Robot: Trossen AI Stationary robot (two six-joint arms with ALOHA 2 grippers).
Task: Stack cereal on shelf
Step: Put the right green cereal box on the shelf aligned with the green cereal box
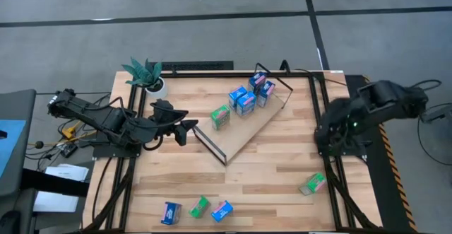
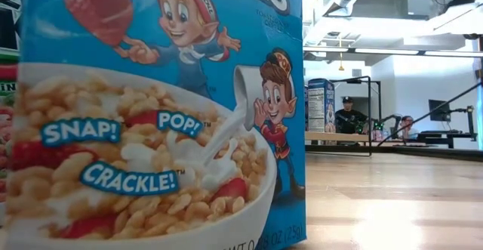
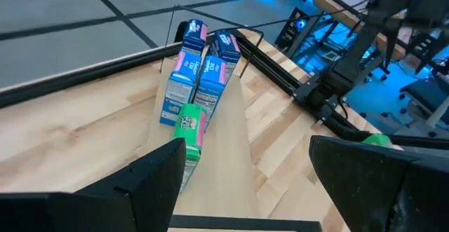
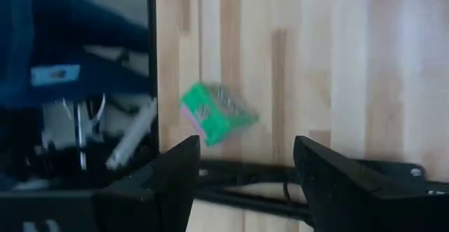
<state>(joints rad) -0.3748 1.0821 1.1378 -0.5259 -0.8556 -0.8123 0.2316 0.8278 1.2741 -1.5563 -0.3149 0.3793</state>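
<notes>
the shelf [image 1: 244, 131] lies diagonally across the far middle of the desk [image 1: 268, 177], its black wire frame ends at each end; on its board stand five cereal boxes, a green box [image 1: 220, 117] nearest the left arm, then blue boxes [image 1: 242, 100] packed close together toward the far end, one of them with a pink face [image 1: 267, 89]; in the left wrist view the same row shows as a green box [image 3: 191, 123] in front of the tall blue ones [image 3: 200, 74]; four more boxes lie loose on the desk: a blue box [image 1: 171, 212], a green one [image 1: 199, 206] and another blue one [image 1: 222, 211] near the front edge, and a green box [image 1: 312, 184] at the right side, just beside the right arm's base; one large blue cereal box [image 2: 151, 114] fills most of the low view; the left end effector [image 1: 185, 129] hovers just short of the shelf's near end, its fingers [image 3: 151, 172] spread wide apart, holding nothing and touching nothing; the right end effector [image 4: 242, 169] hangs above the lone green box [image 4: 217, 113], its fingers partly apart and empty; a potted plant [image 1: 147, 75] stands at the far left corner.
</notes>
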